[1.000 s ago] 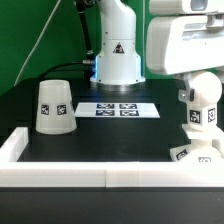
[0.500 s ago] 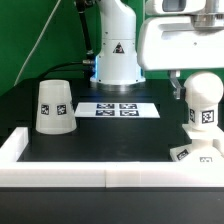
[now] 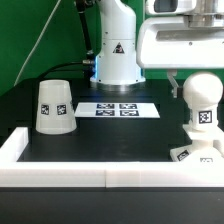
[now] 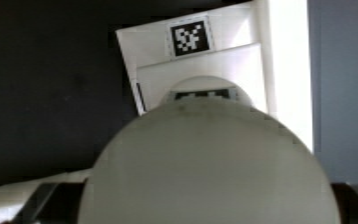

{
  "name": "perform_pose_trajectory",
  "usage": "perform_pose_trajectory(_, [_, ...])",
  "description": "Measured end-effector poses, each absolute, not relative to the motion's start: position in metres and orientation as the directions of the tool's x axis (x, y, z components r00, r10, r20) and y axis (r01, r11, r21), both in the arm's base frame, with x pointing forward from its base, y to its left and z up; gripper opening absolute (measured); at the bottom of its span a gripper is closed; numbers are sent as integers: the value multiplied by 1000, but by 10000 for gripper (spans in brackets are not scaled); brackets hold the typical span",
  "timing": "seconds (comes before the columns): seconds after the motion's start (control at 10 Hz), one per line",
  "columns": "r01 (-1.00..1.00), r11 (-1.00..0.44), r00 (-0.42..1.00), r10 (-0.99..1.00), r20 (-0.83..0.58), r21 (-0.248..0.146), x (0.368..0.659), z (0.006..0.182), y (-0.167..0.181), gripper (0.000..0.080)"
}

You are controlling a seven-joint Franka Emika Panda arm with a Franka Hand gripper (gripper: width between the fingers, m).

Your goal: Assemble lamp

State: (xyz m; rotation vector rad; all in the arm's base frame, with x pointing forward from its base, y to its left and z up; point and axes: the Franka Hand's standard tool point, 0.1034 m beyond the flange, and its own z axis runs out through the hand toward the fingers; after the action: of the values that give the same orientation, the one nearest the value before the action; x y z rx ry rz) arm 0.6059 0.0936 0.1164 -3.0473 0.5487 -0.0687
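Bulb [image 3: 200, 100] looks seated upright on base [image 3: 186, 153], at the exterior view's right. Shade [image 3: 55, 105] is parked well apart, not yet fitted. Gripper [image 3: 197, 72] is held wide around the bulb head, clamped on it. Shade is seen only in the exterior view; the base's top tag only in the wrist view.

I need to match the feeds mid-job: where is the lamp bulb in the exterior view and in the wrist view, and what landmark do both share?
Exterior view: the bulb stands upright at the exterior view's right, on the base.
Wrist view: the bulb is large and close, its rounded ball head filling much of the picture.
Shared landmark: the tagged white base beneath the bulb.
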Motion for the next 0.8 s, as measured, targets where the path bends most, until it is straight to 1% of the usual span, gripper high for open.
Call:
perform_pose_trajectory(0.1, [-476,-877,878,-478,20,-58,604,115,94,577])
perform_pose_trajectory(0.2, [-562,-825,826,-564,9,-61,603,115,94,577])
perform_pose_trajectory(0.3, [-652,-755,757,-653,-14,-75,603,115,95,577])
perform_pose_trajectory(0.4, [-734,-674,678,-734,-43,-77,602,115,96,578])
perform_pose_trajectory(0.5, [-783,-618,622,-780,-70,-68,603,114,98,578])
perform_pose_trajectory(0.7, [-890,-453,454,-880,-138,-43,605,113,97,578])
perform_pose_trajectory(0.8, [-906,-421,422,-894,-149,-39,606,113,95,578])
